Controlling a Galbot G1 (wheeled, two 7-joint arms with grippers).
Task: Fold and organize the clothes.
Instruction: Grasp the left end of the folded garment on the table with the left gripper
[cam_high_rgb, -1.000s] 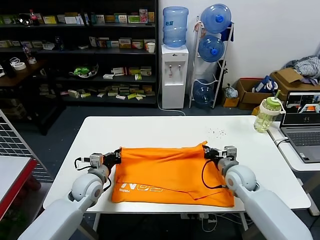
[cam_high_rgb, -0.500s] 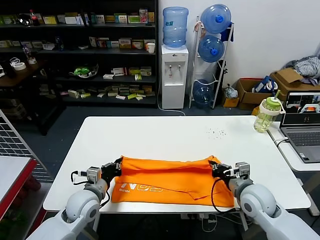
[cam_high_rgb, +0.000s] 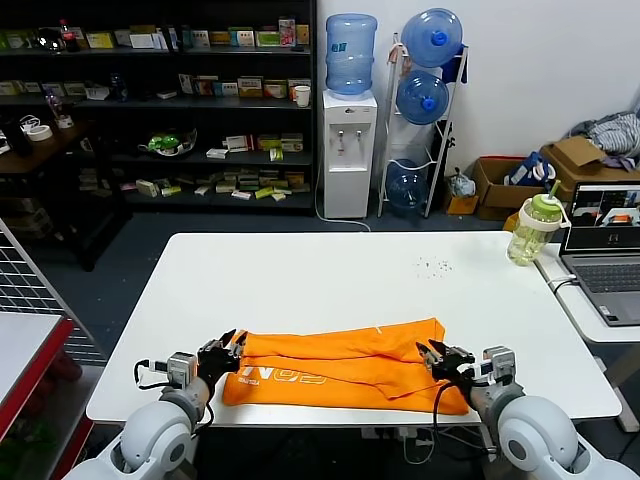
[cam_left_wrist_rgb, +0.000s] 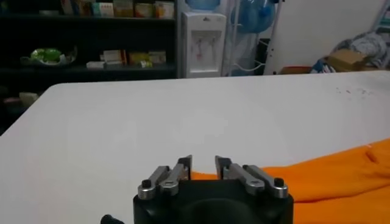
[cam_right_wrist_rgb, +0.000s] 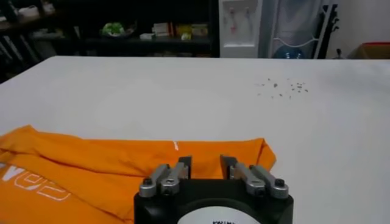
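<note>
The clothes are one orange T-shirt (cam_high_rgb: 340, 362), lying as a narrow folded strip along the front of the white table (cam_high_rgb: 320, 275). White lettering (cam_high_rgb: 282, 378) shows on its lower layer. My left gripper (cam_high_rgb: 222, 352) sits at the strip's left end, and my right gripper (cam_high_rgb: 440, 358) at its right end. In the left wrist view the left gripper (cam_left_wrist_rgb: 203, 160) stands open, with the orange T-shirt (cam_left_wrist_rgb: 341, 176) just beyond its fingertips. The right gripper (cam_right_wrist_rgb: 206, 159) is open too, over the orange T-shirt (cam_right_wrist_rgb: 122, 161), gripping nothing.
A green-capped bottle (cam_high_rgb: 533, 228) stands at the table's right edge. A laptop (cam_high_rgb: 605, 258) sits on a side table beyond it. Small dark specks (cam_high_rgb: 433, 266) lie on the tabletop. Behind the table are a water dispenser (cam_high_rgb: 349, 150) and shelves.
Both grippers have drawn the shirt's far edge back toward the table's front edge, folding it into a narrower strip. Their jaws, shut on the cloth before, now stand apart.
</note>
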